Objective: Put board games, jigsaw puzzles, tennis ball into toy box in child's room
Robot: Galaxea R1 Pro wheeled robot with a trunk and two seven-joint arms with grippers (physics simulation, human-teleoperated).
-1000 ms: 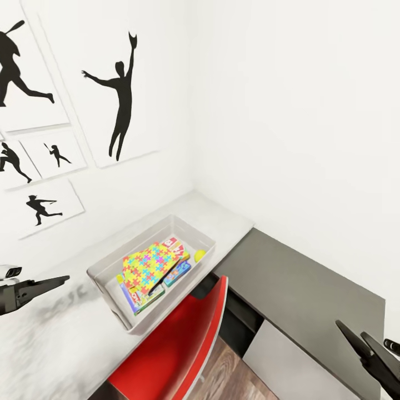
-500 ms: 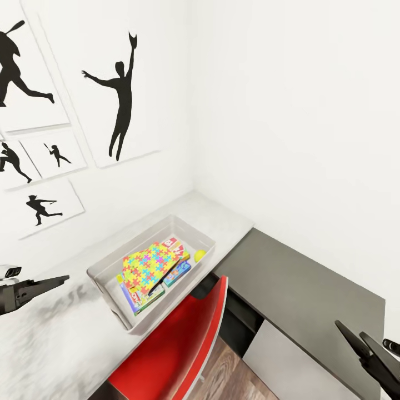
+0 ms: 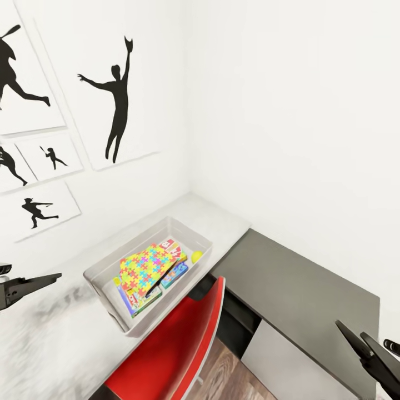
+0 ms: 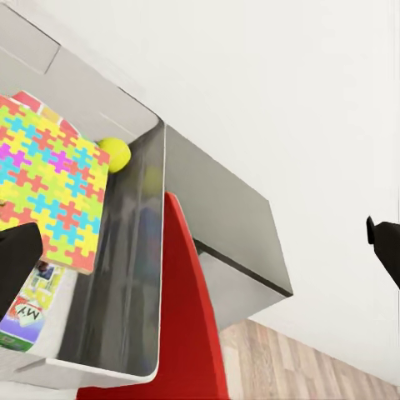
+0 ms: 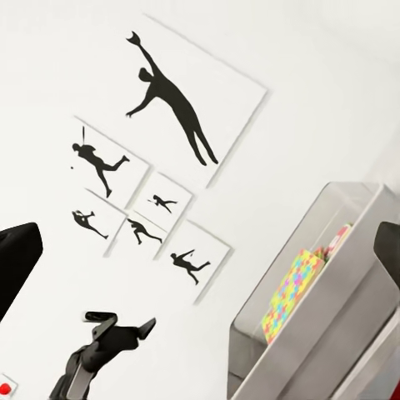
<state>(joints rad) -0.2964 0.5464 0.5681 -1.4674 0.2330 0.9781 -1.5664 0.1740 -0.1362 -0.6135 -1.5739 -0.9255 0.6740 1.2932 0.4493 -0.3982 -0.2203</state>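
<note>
The toy box (image 3: 104,286) stands on the pale grey table (image 3: 225,221) by the wall corner. Inside it a multicoloured jigsaw puzzle (image 3: 144,268) lies on top, tilted over board games: a red-cornered one (image 3: 169,243), a blue one (image 3: 176,274) and a green-blue one (image 3: 140,300). The tennis ball (image 3: 196,256) rests in the box's far corner. My left gripper (image 3: 55,276) hovers open over the table, left of the box and apart from it. My right gripper (image 3: 350,329) is open and empty, low at the right above the drawers. The left wrist view shows the jigsaw puzzle (image 4: 50,192) and tennis ball (image 4: 114,152).
A red chair (image 3: 178,344) is pushed against the table just in front of the toy box. The lower dark grey section (image 3: 300,289) runs right along the wall, with a white drawer front (image 3: 289,361) below. Baseball silhouette prints (image 3: 114,100) hang on the left wall.
The whole picture has shifted slightly left, so the camera has moved. The toys in the box lie as before, and both grippers stay open.
</note>
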